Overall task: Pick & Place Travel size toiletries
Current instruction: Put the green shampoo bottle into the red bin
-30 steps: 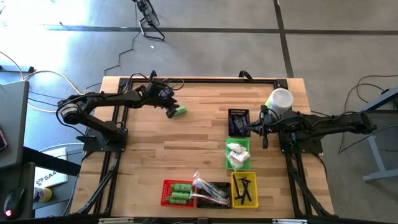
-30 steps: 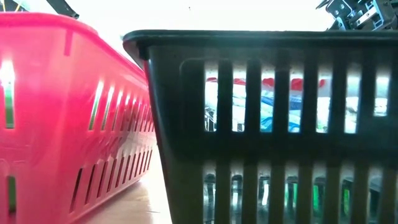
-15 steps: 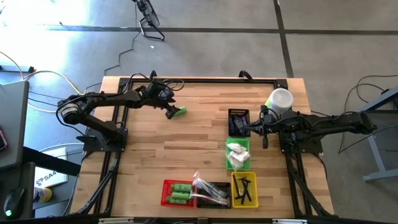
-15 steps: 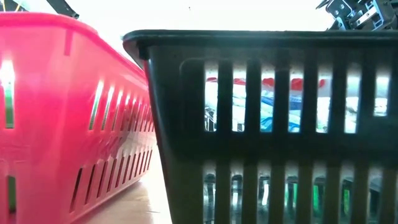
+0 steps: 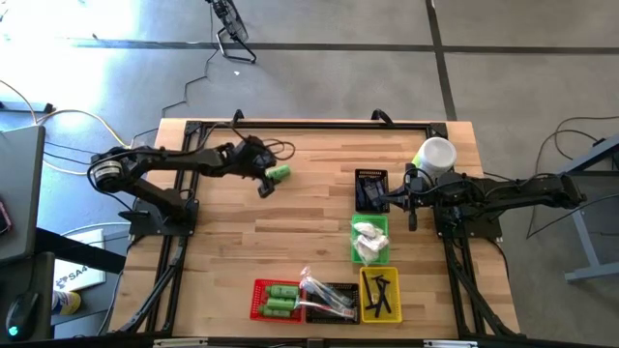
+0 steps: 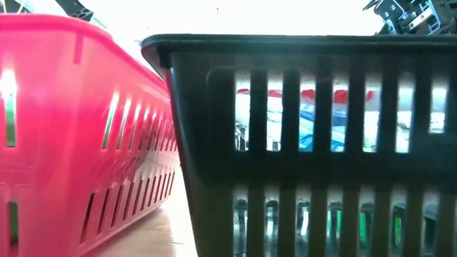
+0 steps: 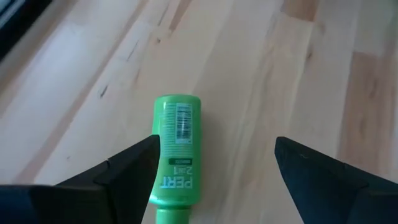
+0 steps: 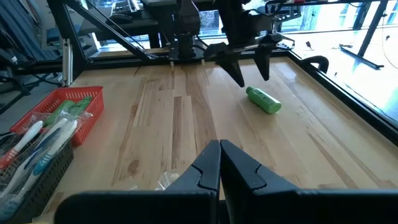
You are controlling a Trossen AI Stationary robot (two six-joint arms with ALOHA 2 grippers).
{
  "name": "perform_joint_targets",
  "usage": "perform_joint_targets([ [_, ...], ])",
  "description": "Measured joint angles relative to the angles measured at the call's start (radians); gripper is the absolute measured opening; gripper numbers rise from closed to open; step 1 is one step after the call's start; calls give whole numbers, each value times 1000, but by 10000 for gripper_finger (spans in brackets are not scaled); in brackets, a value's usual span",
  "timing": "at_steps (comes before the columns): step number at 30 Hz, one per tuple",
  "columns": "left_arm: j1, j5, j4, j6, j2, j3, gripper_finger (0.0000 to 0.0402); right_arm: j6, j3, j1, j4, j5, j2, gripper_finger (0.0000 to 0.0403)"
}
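Note:
A small green bottle [image 5: 279,173] lies on its side on the bare wood, left of the table's middle; it also shows in the left wrist view as the green bottle [image 7: 177,149] and in the right wrist view as the green bottle [image 8: 263,101]. My left gripper [image 7: 216,142] is open and hovers just above it, a finger on either side, without touching; it shows from above as the left gripper [image 5: 263,182]. My right gripper [image 8: 219,146] is shut and waits at the table's right side beside the far black basket [image 5: 371,188].
At the near edge stand a red basket [image 5: 276,300] with green bottles, a black basket [image 5: 329,295] with toothbrushes and a yellow basket [image 5: 380,295] with black combs. A green basket [image 5: 369,240] holds white packets. A white cup [image 5: 435,155] stands far right. Bare wood surrounds the bottle.
My left arm has shifted a little toward the table's near edge, staying over the green bottle. The bottle lies where it was.

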Motion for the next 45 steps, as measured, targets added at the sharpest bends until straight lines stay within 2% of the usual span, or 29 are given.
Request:
perform_joint_targets([
  [2,-16,-38,0,1,0,0,313,0,0,0,0,0,0,2],
  [10,-13,-38,-2,-32,23,-1,313,0,0,0,0,0,0,2],
  [15,-13,-39,6,-47,104,0,313,0,0,0,0,-1,0,2],
  [21,38,-36,43,-81,177,-1,313,0,0,0,1,-1,0,2],
  [29,110,98,93,-112,192,-1,313,0,0,0,1,0,0,2],
  [45,95,40,119,-82,235,2,313,-4,0,0,1,1,0,2],
])
